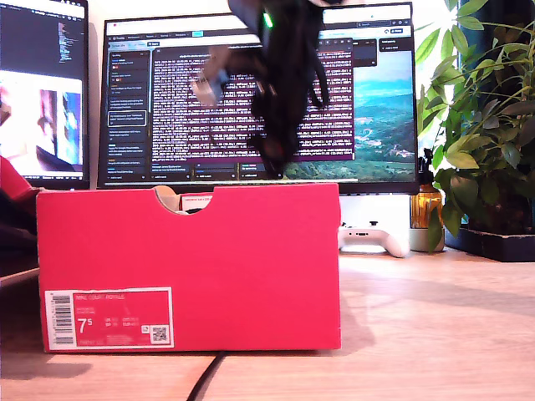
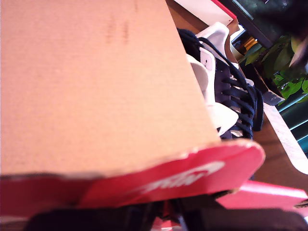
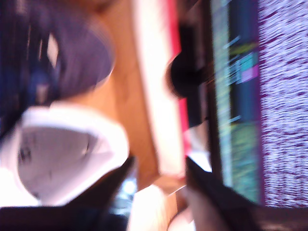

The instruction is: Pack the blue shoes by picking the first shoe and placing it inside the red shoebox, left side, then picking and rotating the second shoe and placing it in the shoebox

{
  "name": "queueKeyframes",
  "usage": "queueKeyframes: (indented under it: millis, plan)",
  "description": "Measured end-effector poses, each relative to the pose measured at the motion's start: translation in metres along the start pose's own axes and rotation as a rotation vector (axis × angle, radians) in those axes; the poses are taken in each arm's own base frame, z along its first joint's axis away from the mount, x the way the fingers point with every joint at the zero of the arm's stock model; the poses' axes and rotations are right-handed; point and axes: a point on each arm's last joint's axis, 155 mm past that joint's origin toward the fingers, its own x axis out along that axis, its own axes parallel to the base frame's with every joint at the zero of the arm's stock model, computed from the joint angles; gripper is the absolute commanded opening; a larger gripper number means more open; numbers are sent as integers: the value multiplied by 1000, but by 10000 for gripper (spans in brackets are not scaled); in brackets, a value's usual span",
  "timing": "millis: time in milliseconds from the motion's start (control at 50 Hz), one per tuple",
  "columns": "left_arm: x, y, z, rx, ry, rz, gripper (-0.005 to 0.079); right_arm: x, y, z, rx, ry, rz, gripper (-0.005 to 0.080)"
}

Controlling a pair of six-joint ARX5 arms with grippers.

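The blue shoes (image 2: 236, 91) look light and soft in the upper: suede that gives under pressure, loose dark laces that could snag, and a stiffer white rubber sole and heel tab. I judge the firm heel collar or the sole edge the best hold, not the laces or the tongue. In the first wrist view they lie side by side just beyond a brown cardboard panel (image 2: 96, 86), apparently inside the red shoebox (image 1: 251, 267); the exterior view shows none of them over the box wall. A red flap (image 2: 192, 178) with a white logo sits right at my first gripper (image 2: 163, 216), but I cannot tell whether its jaws are clamped on it. My second gripper (image 3: 156, 187) has its jaws apart with nothing between them, close to a white shoe part (image 3: 67, 154), though that view is badly blurred. The box is thin card, light and likely to slide or flex if pushed. It stands on a smooth wooden counter (image 1: 435, 334), with a dark cable (image 1: 205, 380) running out from beneath it. A blurred arm (image 1: 280, 75) hangs above the box. Behind are a monitor (image 1: 368, 100), a white game controller (image 1: 372, 238) and a leafy plant (image 1: 485, 125) at the exterior view's right.
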Motion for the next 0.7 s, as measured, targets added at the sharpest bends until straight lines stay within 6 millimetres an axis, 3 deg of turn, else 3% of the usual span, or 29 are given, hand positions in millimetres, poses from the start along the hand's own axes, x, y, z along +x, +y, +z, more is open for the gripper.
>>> queueKeyframes:
  millis: [200,580,700]
  plan:
    - [0,-6,-8,0,40,-33,-20,-11,-4,7,112,-3,11,-1]
    - [-14,-6,-13,68,62,-23,-20,-10,14,-23,221,96,96,-1]
    - [-22,3,-20,76,90,20,-20,-9,16,-26,259,101,116,-1]
